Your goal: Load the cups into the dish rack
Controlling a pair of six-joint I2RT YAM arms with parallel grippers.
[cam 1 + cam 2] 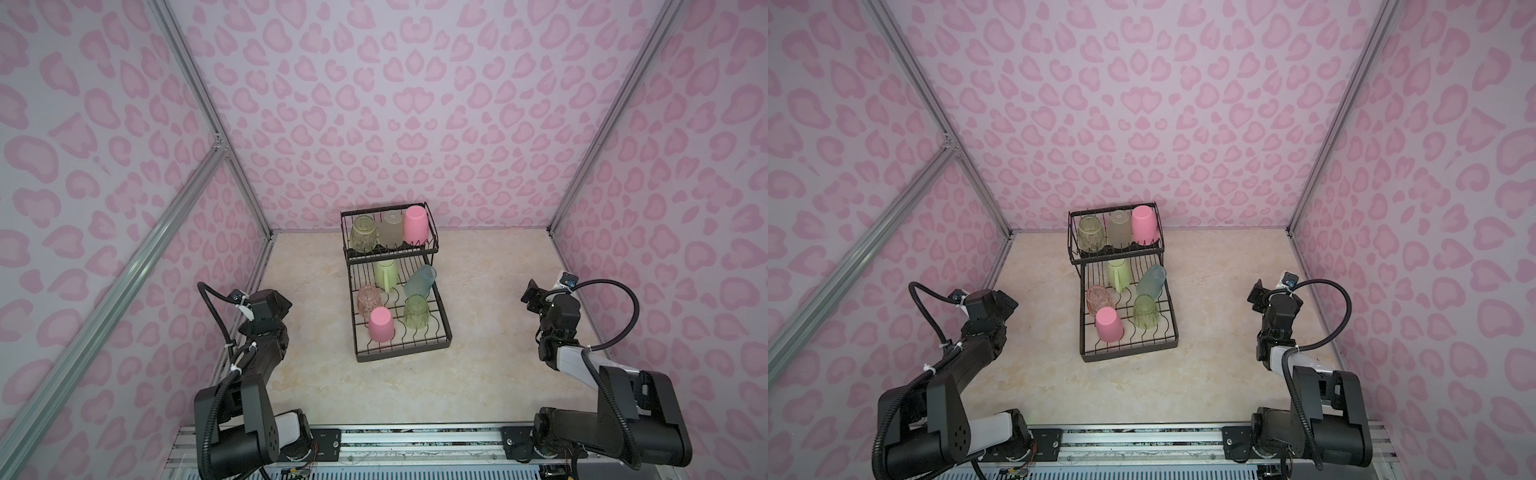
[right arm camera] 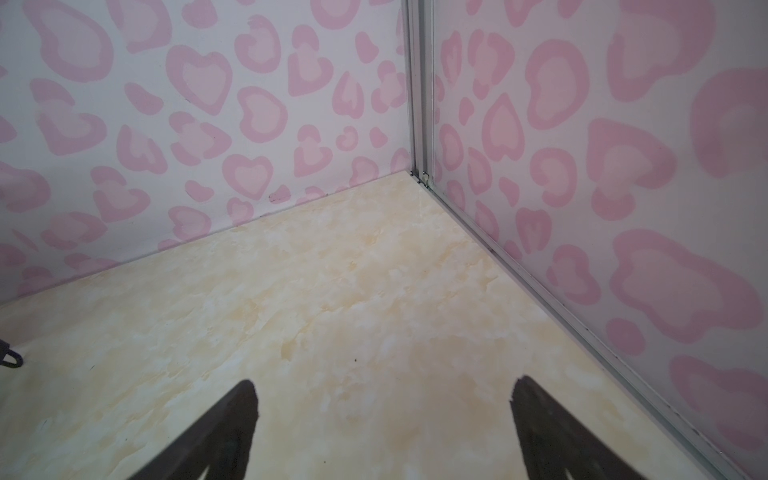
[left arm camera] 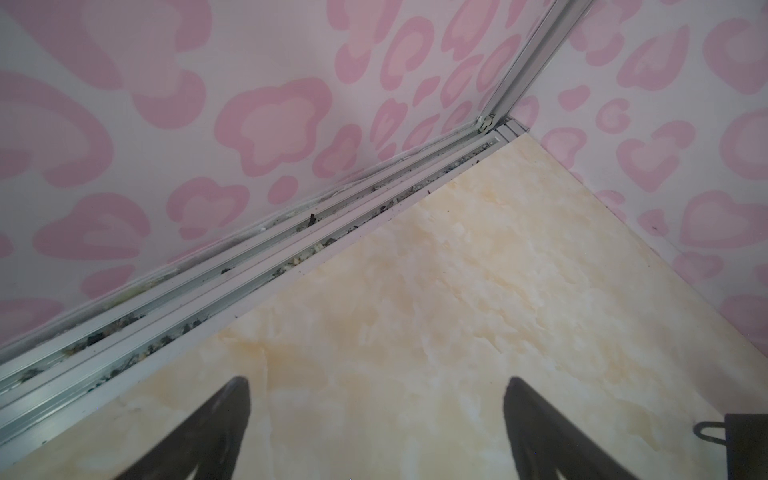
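Rack: black wire two-tier dish rack (image 1: 404, 354) holds eight small plastic cups (image 1: 381, 324), mostly inverted, likely to drain.
Left gripper (image 3: 377, 382): spread, empty, clear of rack.
Right gripper (image 2: 384, 380): spread, empty.

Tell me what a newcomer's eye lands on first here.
The pink heart-spotted walls hit first, enclosing the whole cell. Next comes the black dish rack, centred toward the back, holding eight pastel cups, a pink cup in its raised basket and another in the lower tray. The left gripper and right gripper hang open and empty on either side.
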